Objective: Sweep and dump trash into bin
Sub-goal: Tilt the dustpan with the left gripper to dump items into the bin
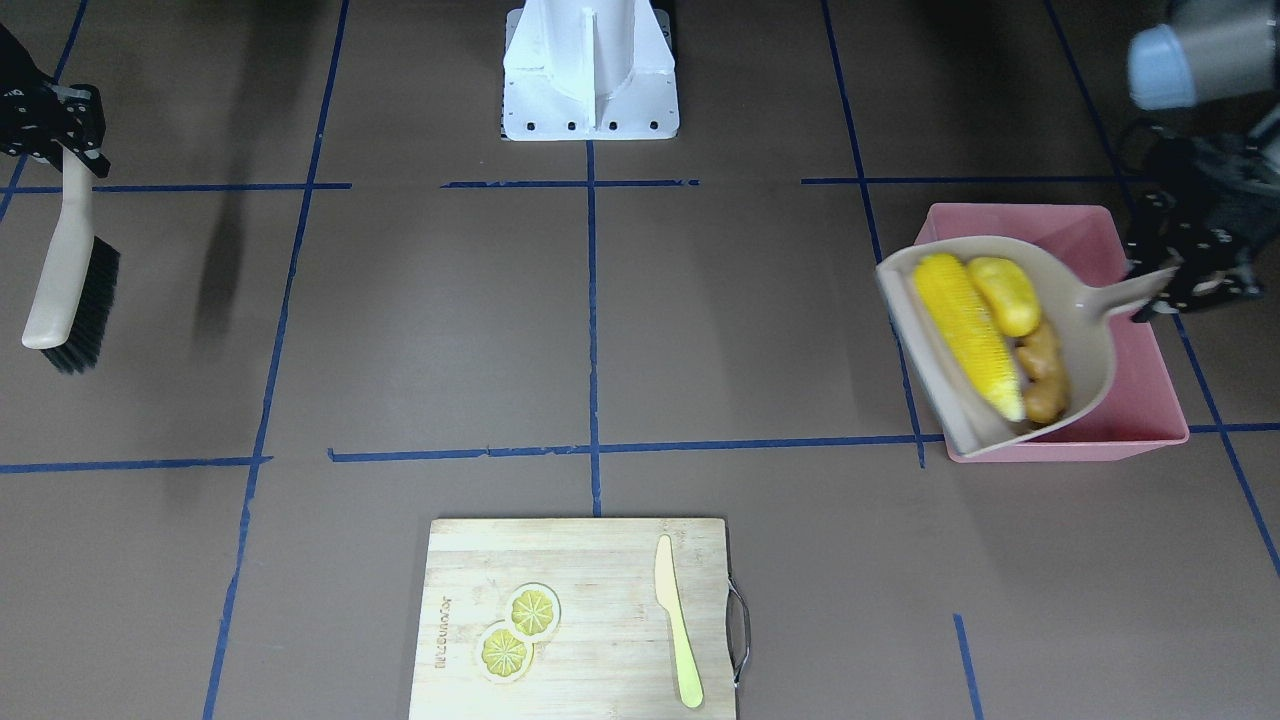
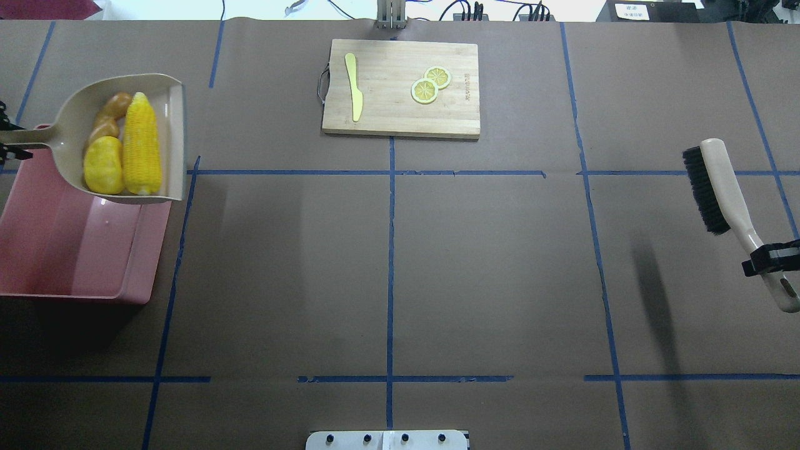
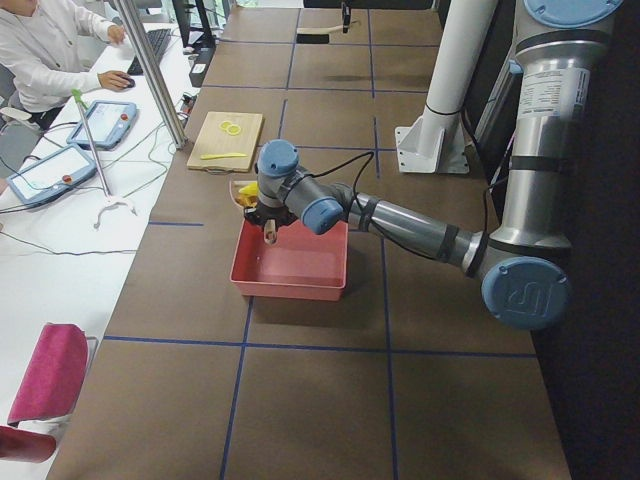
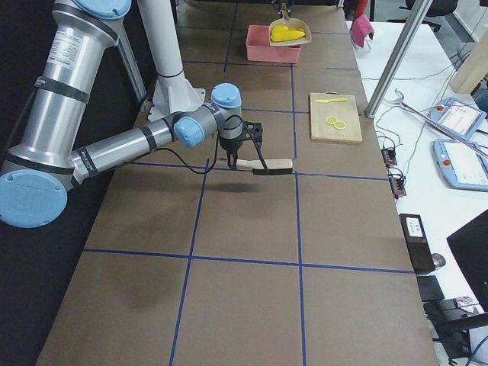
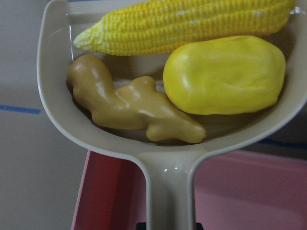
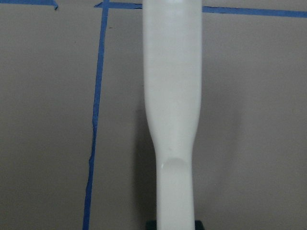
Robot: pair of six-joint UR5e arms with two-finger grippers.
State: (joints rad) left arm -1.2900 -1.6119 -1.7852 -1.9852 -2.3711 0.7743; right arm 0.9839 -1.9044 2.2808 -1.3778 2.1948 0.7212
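At the table's (image 2: 500, 262) left end, the beige plastic dustpan (image 2: 173, 125) hangs over the far end of the large pink plastic tub (image 2: 62, 250). In it, the long yellow corn cob (image 2: 142, 144) lies by the lip. The rounded yellow lump (image 2: 104, 165) and the knobbly tan ginger root (image 2: 107, 119) lie handle-side. The wooden cutting board (image 2: 387, 112), far middle, carries the pale yellow-green knife (image 2: 354, 84) left of two lemon slices (image 2: 425, 91). The black-bristled brush (image 2: 725, 187) hangs rightmost.

Our left arm reaches far out to our left, left gripper (image 1: 1160, 297) clamped on the dustpan (image 1: 1092, 345) handle. Our right arm stretches right, right gripper (image 2: 770, 257) gripping the brush (image 2: 728, 187) handle.
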